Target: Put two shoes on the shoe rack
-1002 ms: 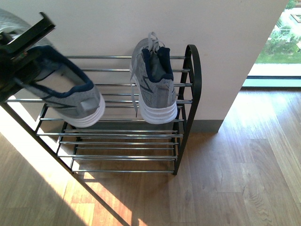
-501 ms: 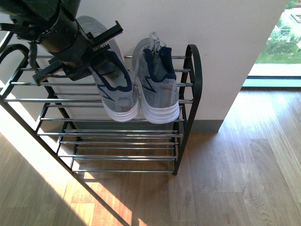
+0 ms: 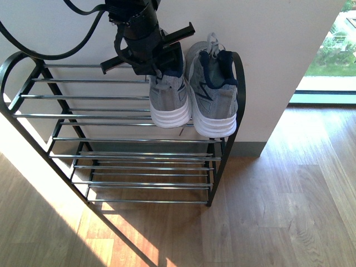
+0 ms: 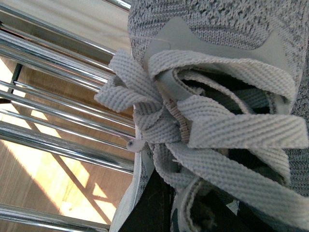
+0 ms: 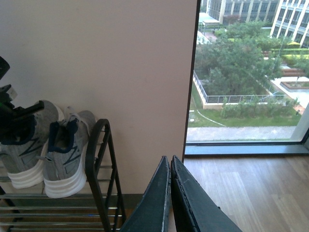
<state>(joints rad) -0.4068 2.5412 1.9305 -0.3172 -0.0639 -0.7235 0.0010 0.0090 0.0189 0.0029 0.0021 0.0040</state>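
Note:
Two grey sneakers with white soles are side by side at the right end of the shoe rack's [image 3: 33, 80] top tier, heels toward me. My left gripper [image 3: 159, 65] reaches down from above and is shut on the left shoe [image 3: 166, 99] at its collar. The right shoe [image 3: 217, 100] stands free against the black side frame. In the left wrist view the held shoe's laces [image 4: 203, 121] fill the frame, with black fingers [image 4: 153, 208] below and chrome rods [image 4: 53, 145] beside. My right gripper [image 5: 170, 162] is shut and empty, off to the rack's right; from there both shoes [image 5: 63, 154] show.
A beige wall [image 3: 267, 50] stands behind the rack, and a wood floor [image 3: 278, 211] spreads in front and to the right. A floor-level window [image 5: 246, 72] is at the far right. Lower tiers of chrome rods [image 3: 144, 167] are bare. A black cable [image 3: 50, 53] loops above the rack's left end.
My left arm has carried its shoe from the far left across to the right, lining it up beside the other shoe. The rack and the free shoe now sit slightly further right in the view.

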